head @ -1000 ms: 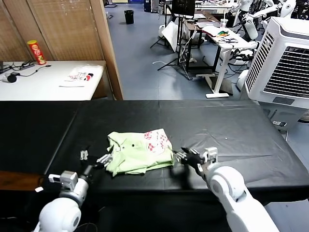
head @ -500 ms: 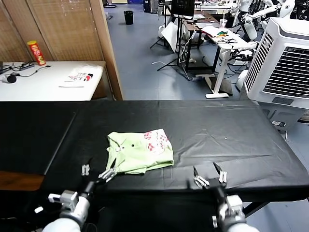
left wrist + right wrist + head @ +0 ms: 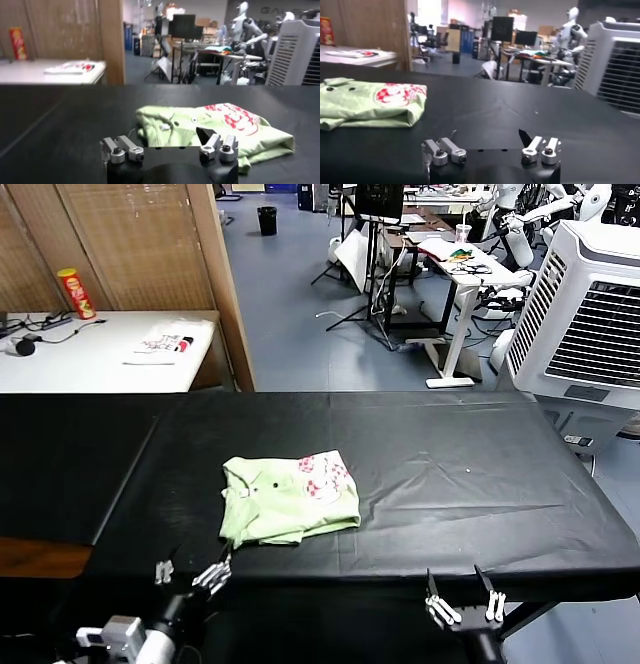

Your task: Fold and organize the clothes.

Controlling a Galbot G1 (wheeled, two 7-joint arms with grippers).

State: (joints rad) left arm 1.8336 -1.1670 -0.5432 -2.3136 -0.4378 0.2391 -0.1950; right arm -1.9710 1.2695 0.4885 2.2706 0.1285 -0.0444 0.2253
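Black table [image 3: 480,454] holds 1 folded green shirt [image 3: 288,500].

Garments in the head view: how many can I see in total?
2. The light-green shirt lies folded on the black table. A white printed garment lies folded on the white table behind. Others may be hidden.

Left gripper [image 3: 187,572] low at near edge, left side, fingers spread apart, nothing held. Right gripper [image 3: 464,603] low at near edge, right side, fingers spread, nothing held.
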